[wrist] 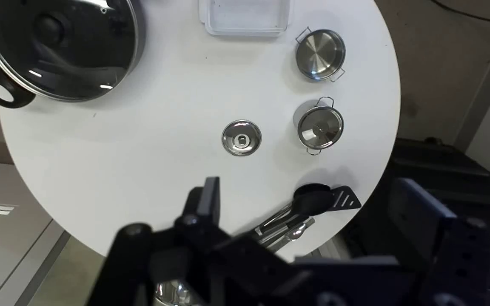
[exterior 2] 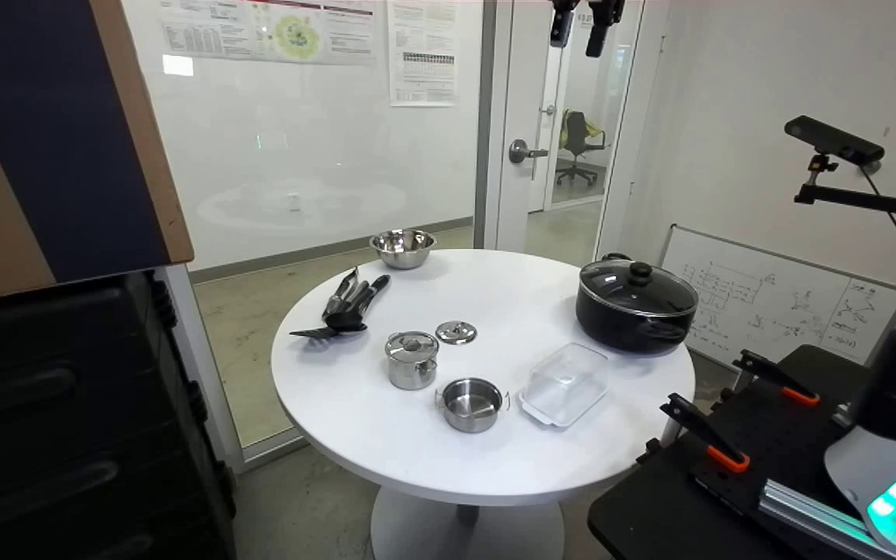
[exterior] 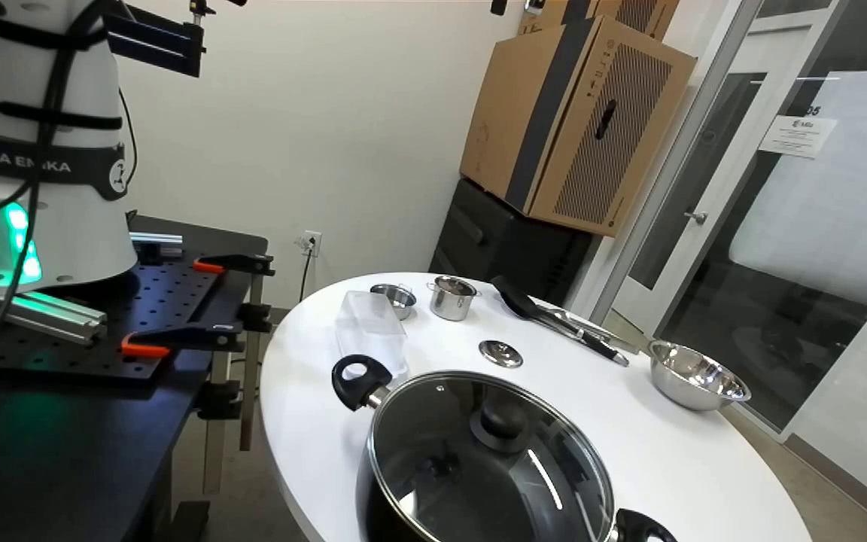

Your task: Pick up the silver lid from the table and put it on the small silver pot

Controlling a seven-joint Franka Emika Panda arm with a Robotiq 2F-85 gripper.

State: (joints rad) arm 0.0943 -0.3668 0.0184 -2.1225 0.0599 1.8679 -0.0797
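The gripper (wrist: 311,191) hangs higher than the white table (wrist: 160,144), its fingers (wrist: 208,199) spread wide, though whether squarely over it is hard to judge; the silver lid (wrist: 241,137) lies on it near the taller lidded pot (wrist: 320,127); the small silver pot (wrist: 320,55) stands uncovered between that pot and the clear container (wrist: 248,17).

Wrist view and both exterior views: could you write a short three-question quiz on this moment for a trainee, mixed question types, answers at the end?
1. Multiple choice: which vessel does the loose silver lid lie nearest?
A) the steel bowl
B) the taller lidded steel pot
C) the big dark pot
2. True or false: the small silver pot stands uncovered.
3. Short answer: is the gripper open or shut, and does it hold anything?

Key:
1. B
2. True
3. Open, holding nothing
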